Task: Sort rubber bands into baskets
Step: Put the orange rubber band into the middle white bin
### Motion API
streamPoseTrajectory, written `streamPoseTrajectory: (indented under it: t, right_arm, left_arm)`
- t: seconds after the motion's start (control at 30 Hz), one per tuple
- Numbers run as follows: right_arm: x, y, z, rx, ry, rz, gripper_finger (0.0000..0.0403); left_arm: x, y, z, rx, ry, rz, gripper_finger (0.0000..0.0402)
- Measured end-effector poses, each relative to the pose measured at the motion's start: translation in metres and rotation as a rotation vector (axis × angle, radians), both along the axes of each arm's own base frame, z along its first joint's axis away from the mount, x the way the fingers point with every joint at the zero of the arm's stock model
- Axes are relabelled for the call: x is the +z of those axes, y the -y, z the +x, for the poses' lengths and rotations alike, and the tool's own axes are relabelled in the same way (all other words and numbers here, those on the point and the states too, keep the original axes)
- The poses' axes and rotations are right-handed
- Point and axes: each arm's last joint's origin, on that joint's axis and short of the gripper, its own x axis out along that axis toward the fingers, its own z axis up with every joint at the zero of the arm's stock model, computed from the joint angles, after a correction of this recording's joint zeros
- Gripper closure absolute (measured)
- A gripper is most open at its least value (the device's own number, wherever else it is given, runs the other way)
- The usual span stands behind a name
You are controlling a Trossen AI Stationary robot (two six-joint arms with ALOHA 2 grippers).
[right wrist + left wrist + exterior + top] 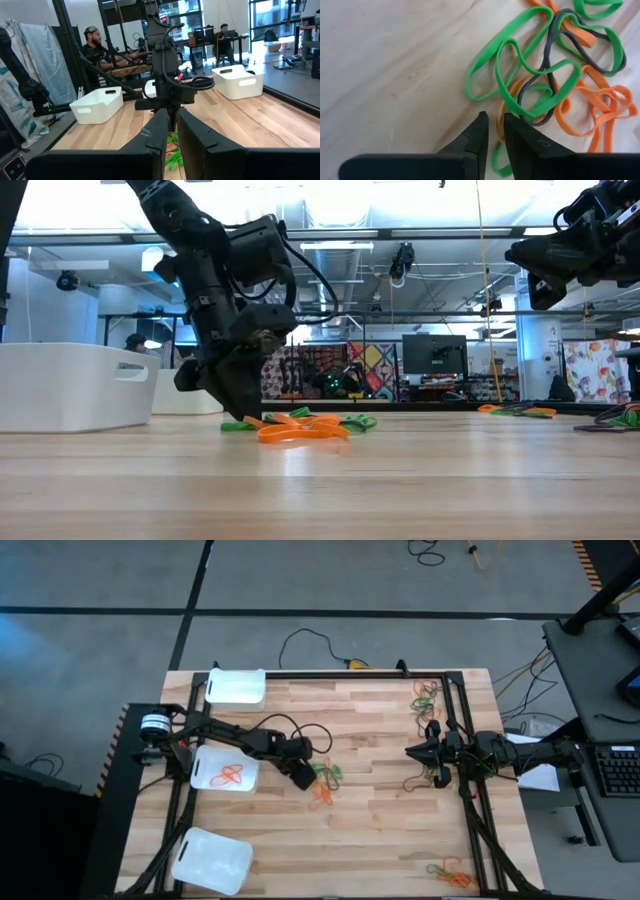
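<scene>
Three white baskets stand along the table's left side: the far one (237, 686), the middle one (224, 768) with orange rubber bands (232, 777) in it, and the near one (211, 860). A loose pile of green, orange and black rubber bands (327, 783) (555, 75) lies flat on the wood at mid-table. My left gripper (303, 778) (496, 122) points steeply down at the pile's left edge, its tips low at the table (238, 412) and a narrow gap apart. My right gripper (412, 752) (172, 117) hovers shut and level at the right, holding nothing. My left gripper's fingertips (512, 125) stand over an orange band (499, 131) at the pile's edge, coming from above and slanting. Whether they touch the band or the wood I cannot tell. Nothing is lifted.
More rubber band heaps lie at the far right (427, 695), near right (450, 873) and below my right gripper (438, 775). A black frame (350, 672) borders the table. Bare wood lies between the pile and the right side. People sit beyond the table (95, 45).
</scene>
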Motion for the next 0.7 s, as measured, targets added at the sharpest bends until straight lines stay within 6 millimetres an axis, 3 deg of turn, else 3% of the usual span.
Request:
streamPoseTrajectory:
  t: [0.3,0.43,0.5,0.7]
  right_arm:
    - [0.000,0.000,0.000,0.000,0.000,0.000,0.0369]
    - [0.000,0.000,0.000,0.000,-0.001,0.000,0.0369]
    - [0.000,0.000,0.000,0.000,0.000,0.000,0.0369]
    - [0.000,0.000,0.000,0.000,0.000,0.000,0.0369]
  left_arm:
    - [-0.001,0.011,-0.006,-0.108,-0.067,0.073,0.0397]
    - [0.009,0.016,-0.009,-0.162,-0.143,0.124,0.0401]
    - [0.021,0.015,-0.012,-0.190,-0.198,0.161,0.0401]
    - [0.083,0.011,-0.007,-0.237,-0.151,0.282,0.0401]
